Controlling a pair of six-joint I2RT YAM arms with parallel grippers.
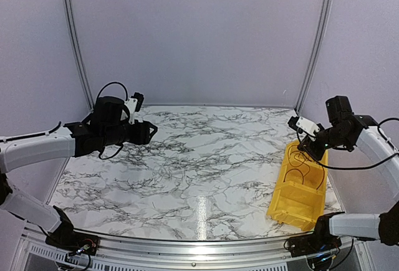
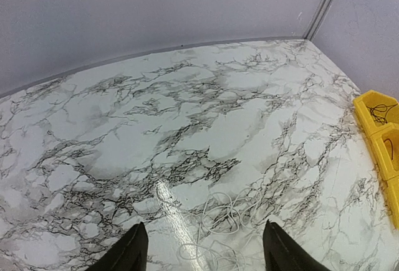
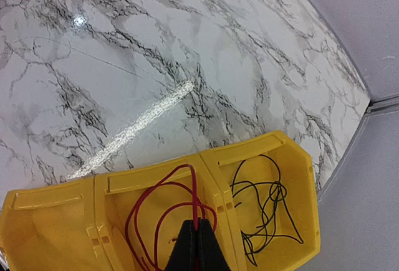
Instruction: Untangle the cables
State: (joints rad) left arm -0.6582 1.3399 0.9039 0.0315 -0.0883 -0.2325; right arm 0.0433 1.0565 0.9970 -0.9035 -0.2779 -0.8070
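Closest to the right wrist camera, the right gripper point(image 3: 196, 224) has its jaws pressed shut on a strand of the red cable point(image 3: 194, 190). The strand rises straight into the pinch from loops lying in the middle compartment of the yellow bin point(image 3: 50, 227). In the end compartment just beside it, the black cable point(image 3: 272, 192) lies in a loose tangle. A divider wall point(image 3: 222, 209) stands between the two cables.

The bin sits on the marble-patterned tabletop point(image 1: 206, 159) near its right edge, close to the right arm's base.

Well apart from the bin, on the left side, the left gripper point(image 2: 204, 224) hangs above the tabletop with its jaws spread open, gripping nothing. Below them the white cable point(image 2: 219, 213) lies flat in thin overlapping loops. It is hard to pick out against the pale, dark-veined surface.

From the left wrist camera the bin shows at the far right, with dark wire in two of its compartments. Grey wall panels point(image 1: 199, 34) close off the back and sides of the tabletop.
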